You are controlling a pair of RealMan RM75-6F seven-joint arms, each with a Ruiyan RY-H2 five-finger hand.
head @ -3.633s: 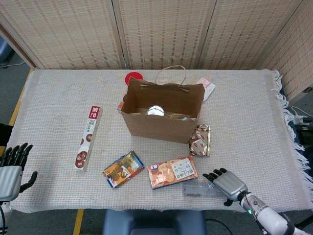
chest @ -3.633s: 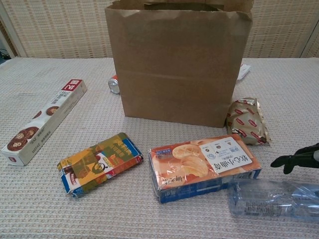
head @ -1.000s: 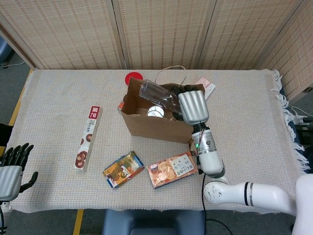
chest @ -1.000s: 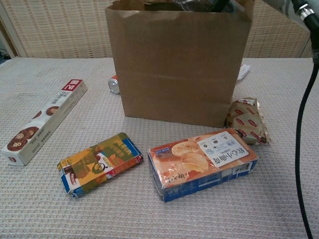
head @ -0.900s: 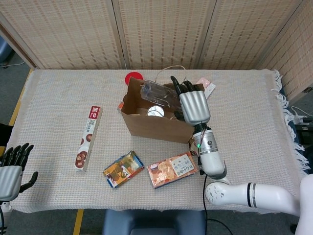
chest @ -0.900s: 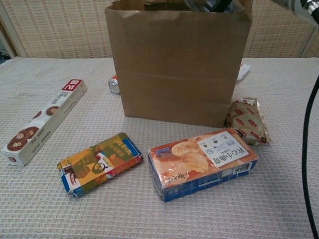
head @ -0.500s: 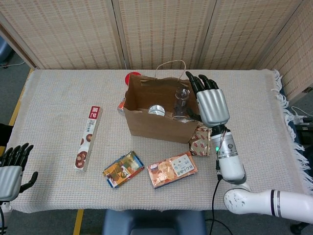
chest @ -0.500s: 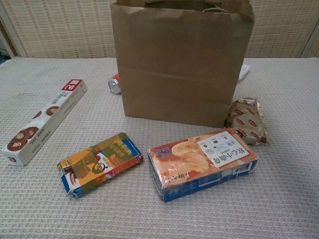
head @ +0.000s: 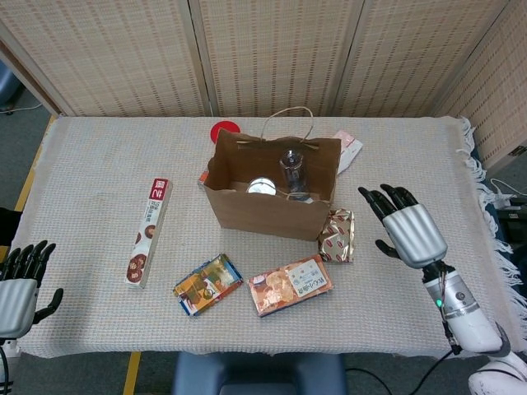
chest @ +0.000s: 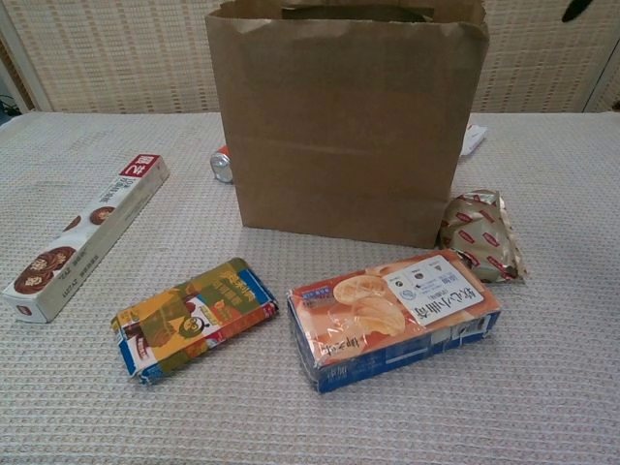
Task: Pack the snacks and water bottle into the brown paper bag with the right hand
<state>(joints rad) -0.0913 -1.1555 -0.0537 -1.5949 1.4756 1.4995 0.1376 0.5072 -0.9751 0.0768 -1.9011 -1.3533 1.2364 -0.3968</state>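
Observation:
The brown paper bag (head: pixel 272 206) (chest: pixel 349 126) stands open at mid table. Inside it a clear water bottle (head: pixel 293 169) stands upright beside a round silver can top (head: pixel 261 187). My right hand (head: pixel 407 226) hovers open to the right of the bag, fingers spread, holding nothing. An orange biscuit box (head: pixel 291 285) (chest: pixel 392 315) and a yellow-blue snack pack (head: pixel 207 284) (chest: pixel 194 317) lie in front of the bag. A gold-and-red wrapped snack (head: pixel 338 235) (chest: pixel 481 235) lies at the bag's right corner. My left hand (head: pixel 20 284) hovers open at the table's left front edge.
A long white cookie box (head: pixel 149 231) (chest: pixel 82 235) lies to the left. A can (chest: pixel 222 165) lies behind the bag's left side, a red lid (head: pixel 225 130) and a pale packet (head: pixel 349 148) behind it. Folding screens stand at the back; the cloth's fringe (head: pixel 486 197) hangs at the right.
My right hand carried the water bottle from the front edge into the bag, let it go and drew back to the right and down. The bottle now stands upright in the bag.

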